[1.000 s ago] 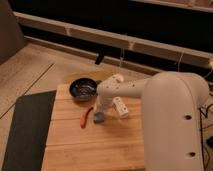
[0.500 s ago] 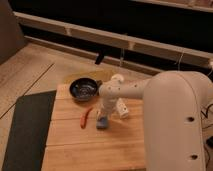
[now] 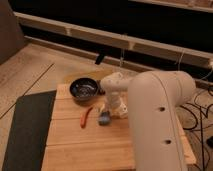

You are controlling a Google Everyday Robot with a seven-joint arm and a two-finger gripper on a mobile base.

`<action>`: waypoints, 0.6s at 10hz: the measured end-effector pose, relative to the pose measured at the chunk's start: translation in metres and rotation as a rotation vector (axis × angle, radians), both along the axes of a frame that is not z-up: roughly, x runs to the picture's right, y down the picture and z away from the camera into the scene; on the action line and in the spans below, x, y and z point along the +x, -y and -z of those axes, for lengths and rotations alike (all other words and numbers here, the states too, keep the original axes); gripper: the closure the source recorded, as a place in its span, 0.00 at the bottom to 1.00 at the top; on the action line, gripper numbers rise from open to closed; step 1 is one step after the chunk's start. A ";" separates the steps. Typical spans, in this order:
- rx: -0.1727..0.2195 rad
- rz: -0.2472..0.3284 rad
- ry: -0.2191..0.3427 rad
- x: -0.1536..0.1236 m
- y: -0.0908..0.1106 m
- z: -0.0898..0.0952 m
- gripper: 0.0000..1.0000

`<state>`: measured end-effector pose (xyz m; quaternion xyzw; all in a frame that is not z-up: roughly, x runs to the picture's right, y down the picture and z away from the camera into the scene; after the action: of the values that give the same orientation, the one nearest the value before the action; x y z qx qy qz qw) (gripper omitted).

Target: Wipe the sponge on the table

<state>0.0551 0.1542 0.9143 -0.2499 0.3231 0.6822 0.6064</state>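
The small blue-grey sponge (image 3: 104,118) lies on the light-brown plank table (image 3: 85,145), near its middle. My white arm reaches in from the right and bends down over it. The gripper (image 3: 111,111) sits just right of and above the sponge, touching or nearly touching it; I cannot make out whether it holds the sponge.
A dark round bowl (image 3: 83,89) stands at the table's back left. A thin red-orange stick (image 3: 86,116) lies left of the sponge. A dark mat (image 3: 27,130) lies along the table's left side. Cables (image 3: 197,117) trail on the floor at right.
The sponge and gripper have shifted slightly along the table; the arm's pose has clearly changed.
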 end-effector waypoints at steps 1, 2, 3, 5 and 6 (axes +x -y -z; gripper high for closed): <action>0.017 0.012 -0.010 0.004 0.013 -0.006 1.00; 0.033 0.024 -0.019 0.008 0.026 -0.012 1.00; 0.045 0.029 -0.020 0.010 0.034 -0.017 1.00; 0.091 0.024 0.023 -0.003 0.051 -0.030 1.00; 0.121 0.019 0.070 -0.019 0.060 -0.037 1.00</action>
<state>0.0365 0.0944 0.9510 -0.2334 0.2622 0.6856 0.6378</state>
